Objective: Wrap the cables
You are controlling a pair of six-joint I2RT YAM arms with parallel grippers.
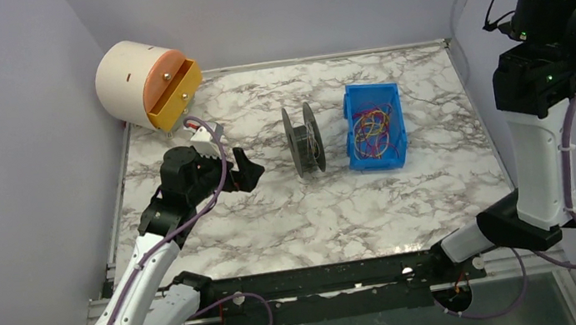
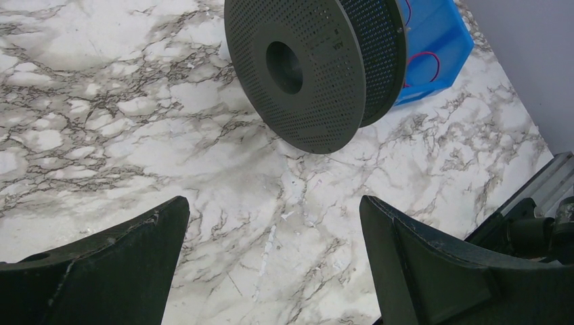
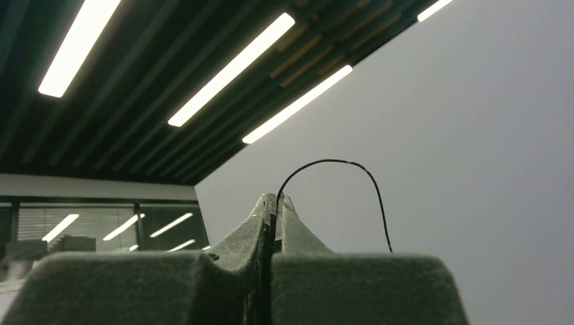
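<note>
There, the right gripper [image 3: 275, 200] pinches the hair-thin black wire [image 3: 338, 161] up high. It looks limp and light, so it's best taken near its end. The left gripper [image 2: 272, 203] gapes empty. The red, yellow and orange wires [image 1: 373, 130] tangle in the blue plastic bin [image 1: 371, 91], toward the surface's right edge.

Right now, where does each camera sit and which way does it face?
Top: above and behind the robot, looking down on the table; left arm, right arm show.
Left wrist: low, facing the spool and blue bin; open left hand at bottom.
Right wrist: raised, facing ceiling lights and wall; shut right hand pinches a black cable.
Shared: top and left wrist show spool, bin.
</note>
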